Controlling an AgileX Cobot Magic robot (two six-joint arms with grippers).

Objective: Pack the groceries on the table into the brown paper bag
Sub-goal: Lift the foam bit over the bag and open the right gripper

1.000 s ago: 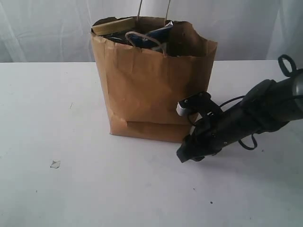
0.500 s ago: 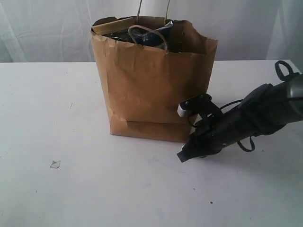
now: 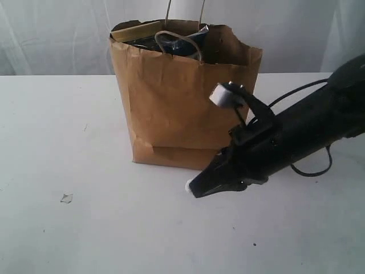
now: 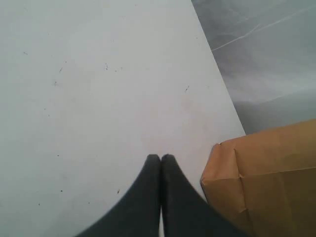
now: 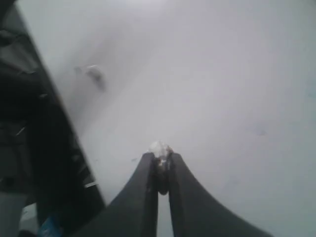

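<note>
Nearest you, your right gripper (image 3: 191, 188) is pinching nearly shut on a tiny white crumb (image 5: 160, 148), low over the table (image 3: 114, 228). Your left gripper (image 4: 160, 159) is idling fully closed and empty beside the brown paper bag (image 3: 182, 108). Beyond, the groceries (image 3: 191, 43) are sitting inside it. Packing is still going on, so you're likely adding to the bag: carry the crumb to it.

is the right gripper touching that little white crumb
Touching. In the right wrist view the right gripper is closed on the white crumb, which sits pinched between its tips with no gap.
</note>
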